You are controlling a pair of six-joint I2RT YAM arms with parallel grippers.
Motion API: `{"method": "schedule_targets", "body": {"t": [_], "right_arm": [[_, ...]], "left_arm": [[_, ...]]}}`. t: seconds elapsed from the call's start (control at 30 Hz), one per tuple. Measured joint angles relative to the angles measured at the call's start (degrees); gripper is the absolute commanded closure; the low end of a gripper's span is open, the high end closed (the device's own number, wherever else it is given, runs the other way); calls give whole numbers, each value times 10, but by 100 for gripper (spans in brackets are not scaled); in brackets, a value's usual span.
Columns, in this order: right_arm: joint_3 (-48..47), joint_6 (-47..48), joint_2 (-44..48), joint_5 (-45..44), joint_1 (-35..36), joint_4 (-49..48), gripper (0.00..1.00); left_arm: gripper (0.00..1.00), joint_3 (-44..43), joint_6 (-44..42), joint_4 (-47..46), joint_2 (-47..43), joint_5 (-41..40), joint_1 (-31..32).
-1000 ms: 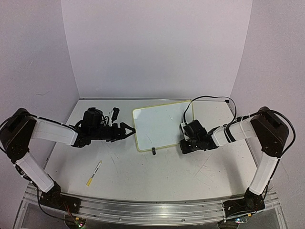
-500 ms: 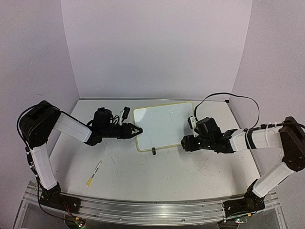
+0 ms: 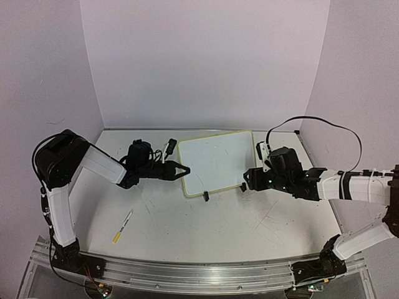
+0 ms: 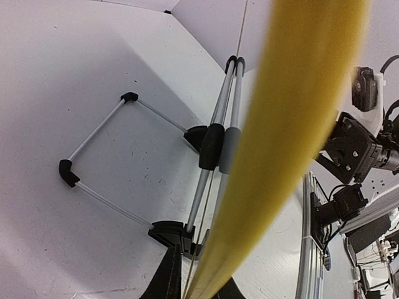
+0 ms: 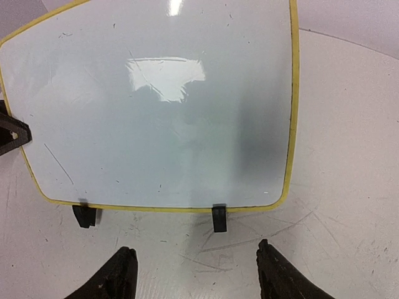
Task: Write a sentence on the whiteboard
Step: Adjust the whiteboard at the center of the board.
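Observation:
The whiteboard (image 3: 215,161), white with a pale yellow rim, lies in the middle of the table with two black clip feet (image 3: 204,197) on its near edge. My left gripper (image 3: 182,170) is shut on the board's left edge. In the left wrist view the yellow rim (image 4: 299,93) runs blurred out from between the left gripper (image 4: 199,283) jaws. My right gripper (image 3: 248,177) stands open off the board's near right corner. In the right wrist view the right gripper (image 5: 196,271) is empty, just short of a clip foot (image 5: 219,218) of the whiteboard (image 5: 162,106).
A white marker with a yellow cap (image 3: 123,225) lies on the table at the near left, away from both grippers. A thin wire frame with black corners (image 4: 93,156) shows beside the rim in the left wrist view. An aluminium rail (image 3: 199,274) runs along the near edge.
My left gripper has reached right and closed on the board's left edge. My right gripper has opened and drawn back to the right. The board has shifted slightly right.

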State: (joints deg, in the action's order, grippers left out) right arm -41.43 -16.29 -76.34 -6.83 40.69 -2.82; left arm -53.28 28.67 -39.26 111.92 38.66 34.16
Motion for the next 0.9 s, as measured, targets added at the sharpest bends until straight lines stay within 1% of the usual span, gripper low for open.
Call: {"method": "schedule_targets", "body": {"t": [0.1, 0.2, 0.3, 0.33, 0.37, 0.4, 0.5, 0.57, 0.6, 0.67, 0.7, 0.77, 0.83, 0.9], "right_arm": [[0, 0, 0, 0, 0, 3, 35], [0, 0, 0, 0, 0, 4, 35], [0, 0, 0, 0, 0, 6, 35], [0, 0, 1, 0, 0, 6, 35], [0, 0, 1, 0, 0, 6, 35], [0, 0, 1, 0, 0, 7, 35], [0, -1, 1, 1, 0, 7, 32], [0, -2, 1, 2, 0, 7, 30], [0, -3, 1, 3, 0, 7, 26], [0, -4, 1, 3, 0, 7, 8], [0, -5, 1, 3, 0, 7, 3], [0, 0, 4, 2, 0, 8, 2], [0, 6, 10, 2, 0, 7, 2], [0, 16, 16, -1, 0, 4, 2]], "left_arm": [[92, -6, -11, -9, 12, 17, 0], [96, -19, -27, -25, 32, 41, 0], [96, -23, -49, -37, 37, 57, 0], [95, -23, -54, -37, 37, 56, 0], [91, -23, -60, -37, 37, 56, 0], [84, -22, -65, -37, 37, 55, 0], [52, -20, -77, -34, 37, 41, 0], [34, -11, -83, -34, 36, 24, 0], [28, -2, -80, -31, 32, 11, -1], [20, 31, -71, -20, 11, -9, -4], [16, 51, -64, -13, -2, -18, -7], [13, 99, -42, 0, -46, -37, -13], [10, 157, -19, 24, -118, -59, -22], [9, 198, 7, 49, -193, -80, -28]]}}
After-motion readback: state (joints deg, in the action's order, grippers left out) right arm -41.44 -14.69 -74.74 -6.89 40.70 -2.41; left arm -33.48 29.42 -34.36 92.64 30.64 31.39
